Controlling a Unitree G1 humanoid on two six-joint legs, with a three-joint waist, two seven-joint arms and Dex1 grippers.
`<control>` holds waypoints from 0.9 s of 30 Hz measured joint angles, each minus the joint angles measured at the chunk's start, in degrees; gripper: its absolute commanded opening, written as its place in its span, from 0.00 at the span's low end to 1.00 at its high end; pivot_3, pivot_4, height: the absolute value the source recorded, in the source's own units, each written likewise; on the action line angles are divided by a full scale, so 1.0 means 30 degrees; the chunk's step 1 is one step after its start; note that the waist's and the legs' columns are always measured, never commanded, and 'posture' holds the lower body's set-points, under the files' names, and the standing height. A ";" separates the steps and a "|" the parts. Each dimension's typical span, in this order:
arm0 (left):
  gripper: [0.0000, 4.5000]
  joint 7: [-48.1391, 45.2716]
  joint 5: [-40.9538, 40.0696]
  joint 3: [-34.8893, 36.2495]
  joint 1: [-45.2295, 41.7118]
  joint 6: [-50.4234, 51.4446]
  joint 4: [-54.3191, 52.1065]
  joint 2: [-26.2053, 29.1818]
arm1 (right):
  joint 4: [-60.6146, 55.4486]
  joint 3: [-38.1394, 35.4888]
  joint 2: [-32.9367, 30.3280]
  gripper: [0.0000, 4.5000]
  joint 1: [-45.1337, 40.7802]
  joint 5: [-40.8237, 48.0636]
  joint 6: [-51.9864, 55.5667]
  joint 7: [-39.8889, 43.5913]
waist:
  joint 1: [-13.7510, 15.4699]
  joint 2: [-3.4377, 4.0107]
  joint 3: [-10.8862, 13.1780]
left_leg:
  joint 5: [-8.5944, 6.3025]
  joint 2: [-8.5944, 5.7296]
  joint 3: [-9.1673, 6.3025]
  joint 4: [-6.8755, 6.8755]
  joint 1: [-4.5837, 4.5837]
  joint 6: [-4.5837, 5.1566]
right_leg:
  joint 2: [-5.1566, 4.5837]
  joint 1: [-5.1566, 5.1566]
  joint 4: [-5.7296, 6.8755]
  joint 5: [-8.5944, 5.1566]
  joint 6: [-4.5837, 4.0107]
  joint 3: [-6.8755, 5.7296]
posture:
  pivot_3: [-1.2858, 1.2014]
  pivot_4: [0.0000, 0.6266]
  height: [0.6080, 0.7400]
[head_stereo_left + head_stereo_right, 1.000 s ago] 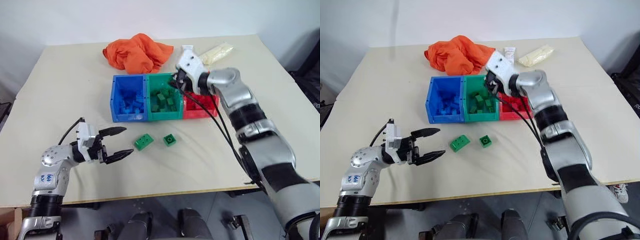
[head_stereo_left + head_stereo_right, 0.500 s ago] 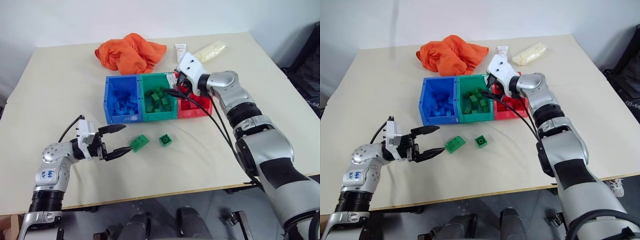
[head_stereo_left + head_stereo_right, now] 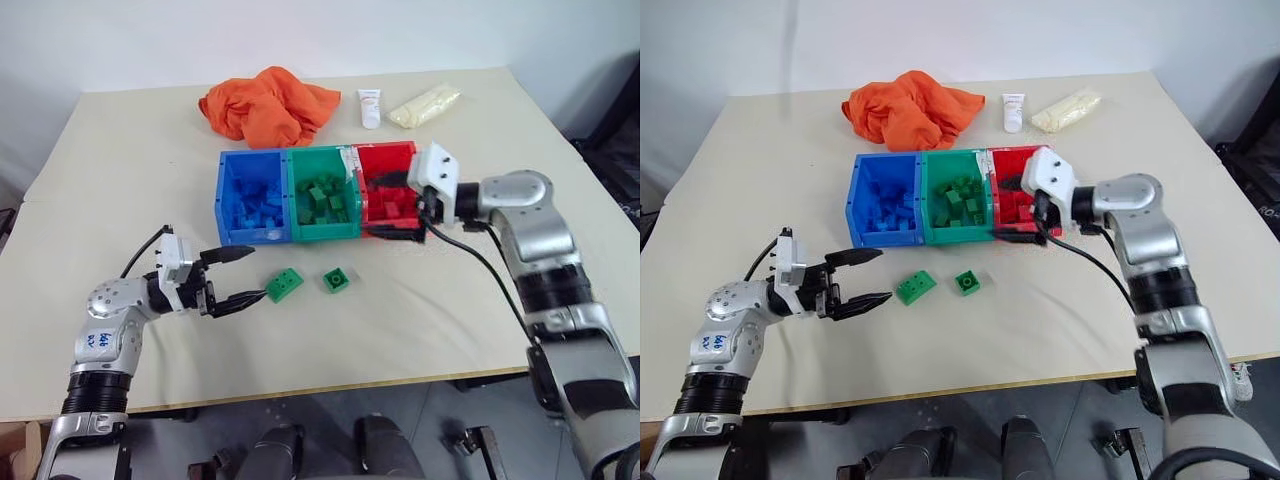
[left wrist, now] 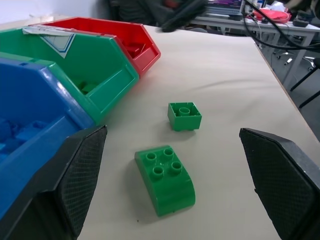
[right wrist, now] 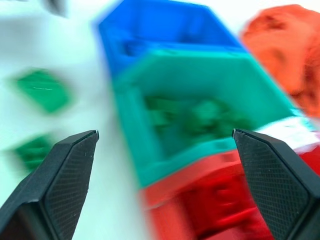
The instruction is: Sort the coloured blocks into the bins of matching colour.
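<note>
Three joined bins stand mid-table: blue (image 3: 222,196), green (image 3: 325,231) and red (image 3: 386,151), each with several blocks of its own colour inside. Two green blocks lie loose on the table in front of them, a rounded one (image 3: 286,284) and a small square one (image 3: 338,279). My left gripper (image 3: 243,276) is open and level, just left of the rounded block (image 4: 165,179), which lies between its spread fingers (image 4: 75,175) in the left wrist view. My right gripper (image 3: 390,208) is open and empty at the red bin's front right, pointing left.
An orange cloth (image 3: 268,103) is bunched behind the bins. A white tube (image 3: 369,107) and a pale packet (image 3: 425,103) lie at the back right. The table's front edge runs close below my left arm.
My right gripper opened over the green bin, then drew back and to the right to the red bin. The left gripper stayed put. The camera shifted a little.
</note>
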 measured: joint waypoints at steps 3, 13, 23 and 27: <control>1.00 -0.0184 0.0057 -0.0032 -0.0092 -0.0024 0.0195 -0.0041 | -0.3993 -0.0823 -0.2591 1.00 0.3911 0.1397 0.2308 0.0830 | 0.0369 -0.0002 0.0000 | -0.0010 -0.0002 -0.0008 0.0004 -0.0001 0.0015 | 0.0000 0.0018 -0.0029 0.0000 0.0000 -0.0001 | 0.52 0.24 1.00; 1.00 -0.1104 0.0094 0.0129 0.0017 -0.0018 0.0654 0.0657 | -0.7581 -0.4365 -0.7227 1.00 1.1398 0.2788 0.4864 0.0922 | 0.0834 -0.0001 0.0002 | -0.0023 0.0017 0.0087 0.0088 -0.0009 0.0040 | 0.0004 0.0094 -0.0244 -0.0001 0.0001 0.0010 | 0.52 0.24 1.00; 1.00 -0.1392 0.0126 0.0252 -0.0151 -0.0028 0.1160 0.0791 | -0.7611 -0.2001 -0.5200 1.00 0.8260 0.2942 0.4925 0.0059 | 0.0745 -0.0006 -0.0001 | -0.0024 0.0041 0.0113 0.0083 -0.0005 0.0040 | 0.0009 0.0090 -0.0253 0.0000 0.0002 0.0006 | 0.52 0.24 1.00; 1.00 -0.1137 0.0132 0.0279 -0.0031 0.0002 0.0881 0.0745 | -0.6189 0.0481 -0.2925 1.00 0.6279 0.2205 0.4368 -0.0096 | 0.0735 -0.0006 0.0000 | -0.0025 0.0034 0.0111 0.0094 -0.0008 0.0043 | 0.0006 0.0090 -0.0250 0.0002 0.0005 0.0008 | 0.52 0.24 1.00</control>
